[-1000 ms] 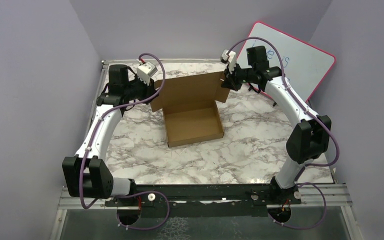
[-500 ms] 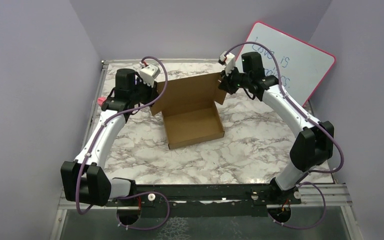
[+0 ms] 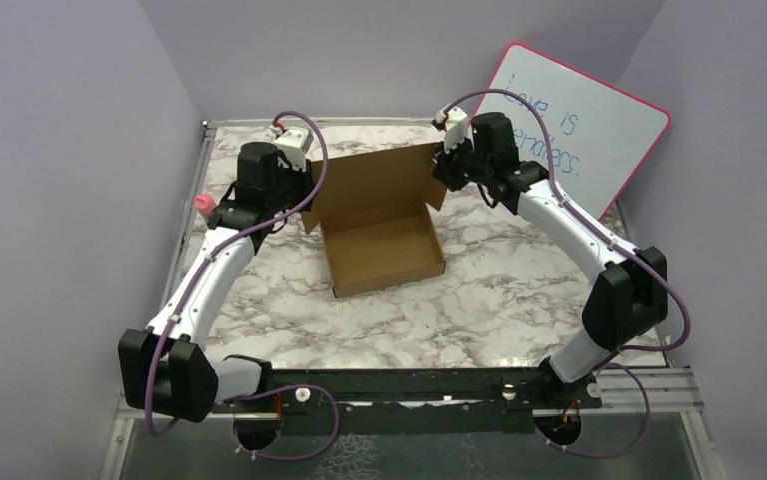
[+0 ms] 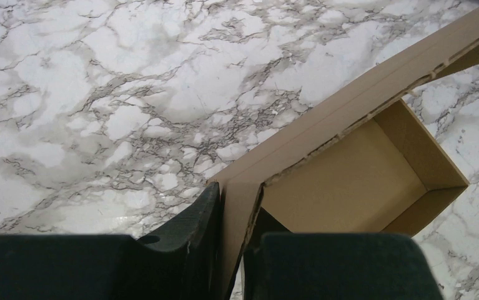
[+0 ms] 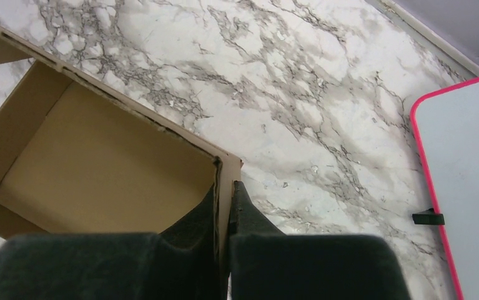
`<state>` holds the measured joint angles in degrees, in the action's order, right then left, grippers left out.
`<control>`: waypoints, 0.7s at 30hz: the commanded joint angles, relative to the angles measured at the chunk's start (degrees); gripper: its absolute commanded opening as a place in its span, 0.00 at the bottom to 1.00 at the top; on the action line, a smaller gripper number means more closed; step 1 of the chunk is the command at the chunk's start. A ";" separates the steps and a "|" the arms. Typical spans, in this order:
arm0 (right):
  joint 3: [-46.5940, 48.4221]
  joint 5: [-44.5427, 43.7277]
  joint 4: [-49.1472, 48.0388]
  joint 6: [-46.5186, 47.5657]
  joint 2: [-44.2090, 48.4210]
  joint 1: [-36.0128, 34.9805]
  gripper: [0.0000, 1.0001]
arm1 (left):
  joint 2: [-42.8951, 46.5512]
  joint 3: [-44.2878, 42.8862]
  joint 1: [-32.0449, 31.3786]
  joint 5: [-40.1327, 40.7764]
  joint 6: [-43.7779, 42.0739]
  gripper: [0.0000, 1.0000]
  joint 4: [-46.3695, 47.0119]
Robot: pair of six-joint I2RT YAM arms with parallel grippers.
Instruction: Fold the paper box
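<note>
Left tool (image 4: 235, 203): pinching a cardboard flap at the left end of the raised lid, one finger on each face of it.
Right tool (image 5: 224, 187): closed on the lid's right end, with the cardboard edge caught between its fingers.
Paper box (image 3: 384, 245): plain brown, sitting toward the far edge of the worktop, about midway between the left and right edges. The tray faces up with its side walls standing. The lid panel rises from the tray's far side, gripped at both ends.
Worktop (image 3: 499, 290): marble-patterned, carrying the box.
Whiteboard (image 3: 584, 125): pink-framed with handwriting on it, leaning at the far right corner, apart from the box.
</note>
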<state>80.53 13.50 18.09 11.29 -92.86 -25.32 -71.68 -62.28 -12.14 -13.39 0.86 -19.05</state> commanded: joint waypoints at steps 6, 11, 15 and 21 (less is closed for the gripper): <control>-1.08 -9.59 -2.07 -7.96 0.47 -3.29 0.02 | 0.03 0.14 -4.78 12.88 9.68 0.17 3.36; -1.06 -14.10 -2.28 -14.65 0.32 -4.91 0.01 | -1.53 -0.20 -5.57 17.07 14.36 0.18 5.34; -1.69 -16.98 -3.74 -19.71 0.49 -5.61 0.01 | -2.35 0.01 -5.98 18.88 17.13 0.19 8.77; -1.83 -19.77 -4.74 -22.59 -0.29 -7.40 0.01 | -4.25 -0.09 -6.49 21.65 18.89 0.23 12.85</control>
<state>79.88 -3.44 15.88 -6.04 -92.86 -31.11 -74.63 -62.28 -17.80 5.39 16.27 -12.16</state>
